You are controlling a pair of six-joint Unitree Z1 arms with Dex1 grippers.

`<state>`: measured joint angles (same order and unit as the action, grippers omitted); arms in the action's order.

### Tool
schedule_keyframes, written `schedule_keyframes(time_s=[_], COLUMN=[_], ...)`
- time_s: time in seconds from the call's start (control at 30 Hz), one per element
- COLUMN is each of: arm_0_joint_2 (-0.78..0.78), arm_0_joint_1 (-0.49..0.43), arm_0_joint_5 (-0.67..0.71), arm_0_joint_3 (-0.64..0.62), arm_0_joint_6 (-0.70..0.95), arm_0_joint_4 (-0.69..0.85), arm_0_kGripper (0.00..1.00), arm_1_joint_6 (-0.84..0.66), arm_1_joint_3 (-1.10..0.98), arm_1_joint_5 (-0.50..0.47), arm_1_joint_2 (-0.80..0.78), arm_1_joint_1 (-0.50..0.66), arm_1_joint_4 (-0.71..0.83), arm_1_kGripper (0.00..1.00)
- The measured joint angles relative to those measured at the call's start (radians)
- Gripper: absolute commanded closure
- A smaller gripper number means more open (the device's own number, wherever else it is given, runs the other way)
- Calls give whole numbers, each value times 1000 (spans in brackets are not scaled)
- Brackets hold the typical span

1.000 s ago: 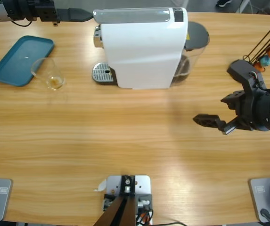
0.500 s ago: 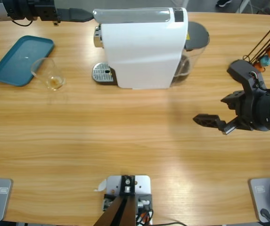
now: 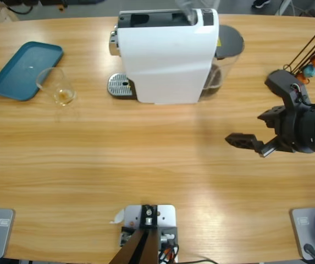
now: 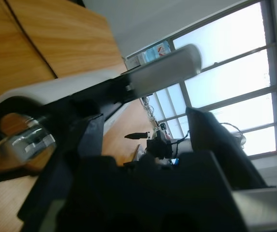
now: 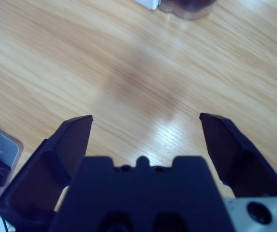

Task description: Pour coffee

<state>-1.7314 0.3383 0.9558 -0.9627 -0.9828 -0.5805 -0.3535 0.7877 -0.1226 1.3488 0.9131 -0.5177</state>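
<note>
I work over the wooden table (image 3: pixel 146 165), with the white coffee machine (image 3: pixel 168 60) as my reference; its silver lever (image 3: pixel 187 6) stands raised above the open top. To the left of the machine lies the teal tray (image 3: pixel 20 69), and the clear glass tumbler (image 3: pixel 55 82) stands upright just beside the tray's near corner, between tray and machine. The coffee (image 3: pixel 65 97) is a thin amber layer in the tumbler's bottom. I judge the tumbler light, rigid, smooth and breakable. I would grip it across the mid-wall with moderate force and keep it level until over the receiving vessel. The right gripper (image 3: pixel 256 118), well to the right of the machine, has its jaws spread wide over bare wood and holds nothing. The left gripper (image 4: pixel 145 121) points at the machine's lever (image 4: pixel 162 72) with jaws apart; I cannot tell whether they touch it.
</note>
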Motion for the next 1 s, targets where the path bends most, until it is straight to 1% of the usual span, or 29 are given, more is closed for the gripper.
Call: schedule_keyframes(time_s=[0.17, 0.2, 0.23, 0.27, 0.33, 0.43, 0.53, 0.6, 0.63, 0.67, 0.7, 0.73, 0.77, 0.8, 0.83, 0.9, 0.93, 1.0], arm_0_joint_2=[15, 15, 15, 18, 40, 125, 248, 352, 397, 433, 461, 476, 481, 482, 480, 472, 466, 462], arm_0_joint_1=[2, 2, 2, 2, 2, 2, 5, 19, 34, 54, 86, 115, 142, 174, 219, 321, 361, 407], arm_0_joint_5=[2, 3, 5, 10, 16, 17, -19, -101, -158, -229, -324, -414, -505, -597, -702, -885, -949, -1020], arm_0_joint_3=[-1, -1, -1, 1, 19, 70, 82, 43, -1, -55, -119, -172, -211, -235, -241, -220, -195, -120], arm_0_joint_6=[-3, -3, 0, 13, 72, 224, 374, 494, 566, 641, 720, 784, 836, 878, 918, 962, 968, 963], arm_0_joint_4=[-2, -2, -2, -2, -2, 19, 137, 319, 438, 565, 703, 815, 908, 987, 1059, 1137, 1152, 1156], arm_0_kGripper=[278, 316, 374, 398, 469, 474, 473, 460, 427, 363, 327, 271, 248, 248, 248, 248, 248, 248], arm_1_joint_6=[0, 0, 0, 0, 0, 0, 0, 0, 0, 0, 0, 0, 0, 0, 0, 0, 0, -1], arm_1_joint_3=[0, 0, 0, 0, 0, 0, 0, 0, 0, 0, 0, 0, 0, 0, 0, 0, 0, 0], arm_1_joint_5=[0, 0, 0, 0, 0, 0, 0, 0, 0, 0, 0, 0, 0, 0, 0, 0, -1, -10], arm_1_joint_2=[-1, -1, -1, -1, -1, -1, -1, -1, -1, -1, -1, 0, 0, 0, 0, 0, -1, -7], arm_1_joint_1=[0, 0, 0, 0, 0, 0, 0, 0, 0, 0, 0, 0, 0, 0, 0, 0, 0, 0], arm_1_joint_4=[0, 0, 0, 0, 0, 0, 0, 0, 0, 0, 0, 0, 0, 0, 0, 0, 0, 0], arm_1_kGripper=[18, 18, 18, 18, 18, 18, 18, 18, 18, 18, 18, 18, 18, 18, 18, 13, 13, 18])
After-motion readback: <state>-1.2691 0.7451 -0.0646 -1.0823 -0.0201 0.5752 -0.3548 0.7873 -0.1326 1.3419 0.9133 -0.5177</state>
